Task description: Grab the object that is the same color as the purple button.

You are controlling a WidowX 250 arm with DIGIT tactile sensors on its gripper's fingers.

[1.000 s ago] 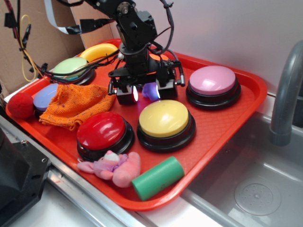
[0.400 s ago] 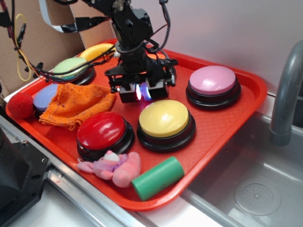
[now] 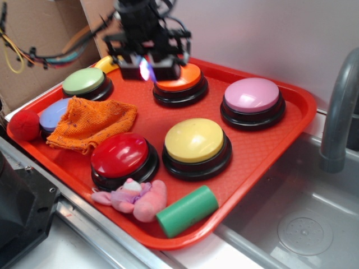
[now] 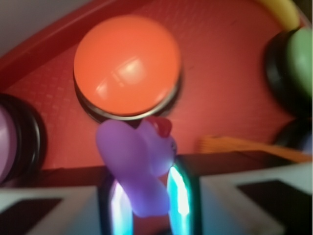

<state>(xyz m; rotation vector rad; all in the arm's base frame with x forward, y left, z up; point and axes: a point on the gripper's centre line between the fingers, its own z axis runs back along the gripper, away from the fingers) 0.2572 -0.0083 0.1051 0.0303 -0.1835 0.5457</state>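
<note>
Claw (image 3: pixel 147 68) grips purple toy (image 4: pixel 138 161) above orange button (image 4: pixel 127 66).

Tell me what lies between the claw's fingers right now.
The purple toy sits clamped between the claw's fingers, lifted above the orange button. The wrist view shows it best.

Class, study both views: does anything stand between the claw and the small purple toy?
Nothing visible does. The claw is already shut on the purple toy, holding it above the orange button and the red tray.

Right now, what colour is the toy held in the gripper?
Violet-purple toy with a small red patch, clamped in the gripper; clearest in the wrist view.
</note>
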